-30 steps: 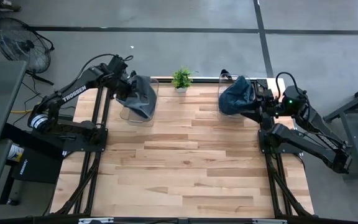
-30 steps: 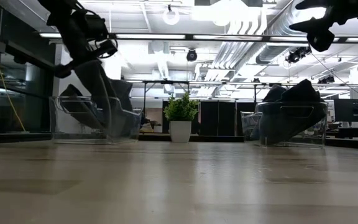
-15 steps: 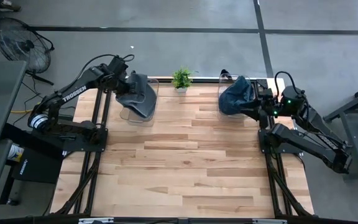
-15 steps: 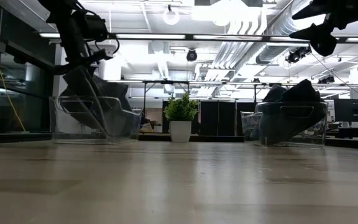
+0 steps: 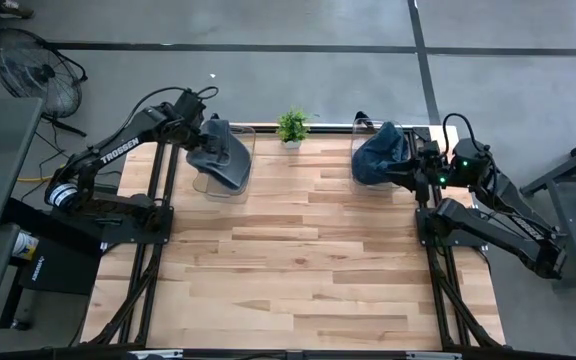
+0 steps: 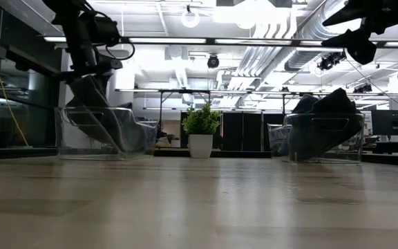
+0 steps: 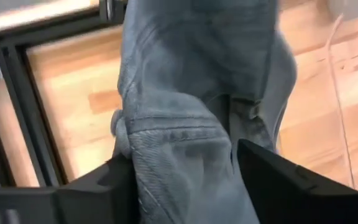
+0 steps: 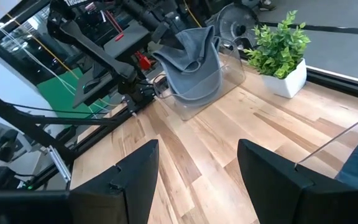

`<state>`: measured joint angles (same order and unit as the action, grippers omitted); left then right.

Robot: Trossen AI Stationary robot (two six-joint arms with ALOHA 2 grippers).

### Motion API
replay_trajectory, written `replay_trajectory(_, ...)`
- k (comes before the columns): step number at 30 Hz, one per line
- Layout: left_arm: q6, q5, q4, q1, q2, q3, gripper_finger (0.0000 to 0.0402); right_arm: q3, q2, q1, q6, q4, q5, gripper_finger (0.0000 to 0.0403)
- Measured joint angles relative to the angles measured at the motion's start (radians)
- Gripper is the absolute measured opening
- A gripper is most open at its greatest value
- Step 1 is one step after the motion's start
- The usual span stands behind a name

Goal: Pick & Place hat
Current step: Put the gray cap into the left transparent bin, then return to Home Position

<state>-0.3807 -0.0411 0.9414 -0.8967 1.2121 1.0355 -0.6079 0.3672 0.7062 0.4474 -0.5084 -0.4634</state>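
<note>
A grey-blue denim hat lies in the clear bin at the table's far left, its lower part on the bin's floor. My left gripper stands over the bin, pointing steeply down and open. The hat's upper fold fills the gap between its fingers. My right gripper is open and holds nothing. It hovers level beside the right bin, in which a dark blue hat rests. My left gripper's open fingers come from above and stand on either side of the hat's stitched upper fold. Whether the cloth still touches their inner sides, I cannot tell. The hat's lower part rests in the bin.
A small potted plant stands at the far edge between the two bins. The wooden table top stretches toward the near edge. Dark frame rails run along both sides under the arms.
My left gripper has rolled at the wrist above the left bin without leaving its place. The denim hat, which hung stretched below the fingers, has swung round and sunk lower into the bin.
</note>
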Motion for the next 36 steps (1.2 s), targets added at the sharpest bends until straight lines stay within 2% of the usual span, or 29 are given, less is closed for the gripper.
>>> replay_trajectory(6, 0.055, -0.028, -0.019, 0.000, 0.000, 0.000, 0.0276, 0.000, 0.000, 0.000, 0.007, 0.005, -0.001, 0.0213)
replay_trajectory(11, 0.099, -0.097, -0.013, 0.000, 0.000, 0.000, 0.0280, 0.000, 0.000, 0.000, 0.024, 0.005, -0.002, 0.0213)
replay_trajectory(16, 0.144, -0.253, 0.005, 0.000, 0.000, 0.001, 0.0280, 0.000, 0.000, 0.000, 0.021, 0.005, -0.003, 0.0213)
replay_trajectory(19, 0.154, -0.278, 0.003, 0.000, 0.000, 0.010, 0.0280, 0.000, 0.000, 0.000, 0.026, 0.005, -0.003, 0.0213)
replay_trajectory(26, 0.295, -0.192, -0.030, 0.000, -0.042, 0.087, 0.0280, 0.000, -0.001, 0.000, 0.114, 0.021, -0.003, 0.0213)
replay_trajectory(36, 0.332, 0.168, -0.089, 0.000, -0.217, 0.117, 0.0280, 0.000, -0.001, 0.000, 0.127, 0.026, -0.016, 0.0213)
